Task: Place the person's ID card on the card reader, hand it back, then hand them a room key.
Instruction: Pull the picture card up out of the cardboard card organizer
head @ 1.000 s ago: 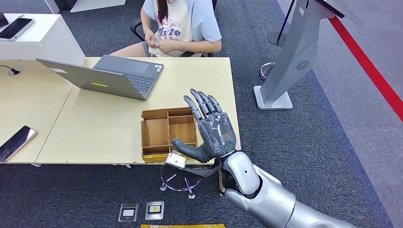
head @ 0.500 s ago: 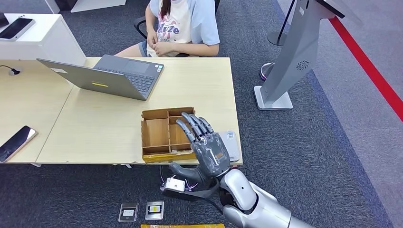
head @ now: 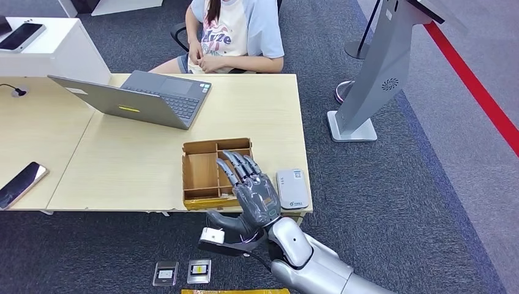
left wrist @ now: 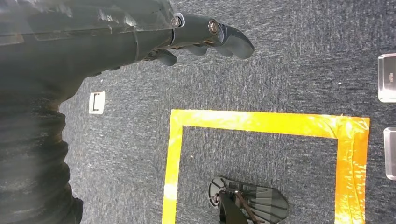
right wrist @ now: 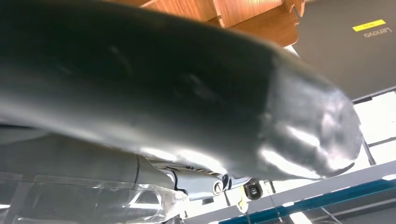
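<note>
Fingers of my right hand [head: 254, 196] were spread and straight, palm turned away from me, holding nothing, raised at the near edge of the table [head: 122, 171] over the wooden divided tray [head: 202, 174]. From the head view, the card reader [head: 292, 188] lay flat on the table just beside that hand, at the near right corner. A person [head: 235, 33] sat across the table with hands together at the lap; whether they held a card I could not tell. An open laptop [head: 147, 98] stood on the far side, a phone [head: 21, 184] at the left edge. My right wrist view, up close, gave a blurred thumb [right wrist: 187, 93] with the tray's wood behind it. My left wrist view looked down at my left hand [left wrist: 205, 39], fingers loosely curled with nothing in them, above dark carpet [left wrist: 280, 70] marked with yellow tape [left wrist: 252, 121]. Two small cards [head: 183, 271] lay on the carpet below the table.
</note>
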Robot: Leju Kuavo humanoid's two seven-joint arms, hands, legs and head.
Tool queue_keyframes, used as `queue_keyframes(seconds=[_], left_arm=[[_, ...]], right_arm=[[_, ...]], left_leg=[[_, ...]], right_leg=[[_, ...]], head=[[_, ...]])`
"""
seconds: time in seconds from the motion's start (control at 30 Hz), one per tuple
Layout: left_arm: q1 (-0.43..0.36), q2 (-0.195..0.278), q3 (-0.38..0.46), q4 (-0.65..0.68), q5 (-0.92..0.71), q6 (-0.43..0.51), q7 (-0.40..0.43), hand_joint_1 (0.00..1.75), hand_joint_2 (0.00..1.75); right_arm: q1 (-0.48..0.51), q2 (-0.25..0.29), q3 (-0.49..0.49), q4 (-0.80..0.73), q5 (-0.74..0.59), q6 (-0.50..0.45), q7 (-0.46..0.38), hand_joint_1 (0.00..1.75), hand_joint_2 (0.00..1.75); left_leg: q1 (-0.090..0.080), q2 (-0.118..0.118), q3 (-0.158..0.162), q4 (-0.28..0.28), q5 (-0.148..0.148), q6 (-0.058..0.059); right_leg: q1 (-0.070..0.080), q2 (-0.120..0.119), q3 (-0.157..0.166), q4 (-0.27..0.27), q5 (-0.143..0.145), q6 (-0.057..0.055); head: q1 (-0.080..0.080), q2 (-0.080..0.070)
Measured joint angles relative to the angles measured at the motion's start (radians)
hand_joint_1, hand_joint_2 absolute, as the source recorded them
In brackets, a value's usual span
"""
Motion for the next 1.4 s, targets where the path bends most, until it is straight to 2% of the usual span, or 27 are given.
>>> queue_keyframes(seconds=[0.2,0.4,0.67,1.2,1.4], left_arm=[[0.001,0.0,0.0,-0.001,0.003,0.006,0.004,0.0,1.75],[-0.001,0.0,-0.001,-0.005,0.004,0.011,0.024,0.0,1.75],[-0.003,0.0,-0.001,-0.017,0.015,0.019,0.043,0.0,1.75],[-0.032,0.0,-0.016,-0.029,0.036,0.024,0.068,0.0,1.75],[-0.037,0.0,-0.03,-0.034,0.04,0.024,0.079,0.0,1.75]], right_arm=[[-0.021,0.046,0.003,0.092,0.076,-0.003,0.001,0.0,0.0],[-0.028,0.07,0.003,0.153,0.156,-0.004,0.021,0.0,0.0],[-0.04,0.094,0.0,0.241,0.191,-0.005,0.04,0.0,0.0],[-0.116,0.108,0.004,0.426,0.263,0.0,0.171,0.0,0.0],[-0.127,0.101,0.009,0.465,0.264,-0.001,0.197,0.0,0.0]], left_leg=[[0.0,0.0,0.0,0.0,0.0,0.0],[0.0,0.0,0.0,0.0,0.0,0.0],[0.0,0.0,0.0,0.0,0.0,0.0],[0.0,0.0,0.0,0.0,0.0,0.0],[0.0,0.0,0.0,0.0,0.0,0.0]], right_leg=[[0.0,0.0,0.0,0.0,0.0,0.0],[0.0,0.0,0.0,0.0,0.0,0.0],[0.0,0.0,0.0,0.0,0.0,0.0],[0.0,0.0,0.0,0.0,0.0,0.0],[0.0,0.0,0.0,0.0,0.0,0.0]], head=[[0.0,0.0],[0.0,0.0],[0.0,0.0],[0.0,0.0],[0.0,0.0]])
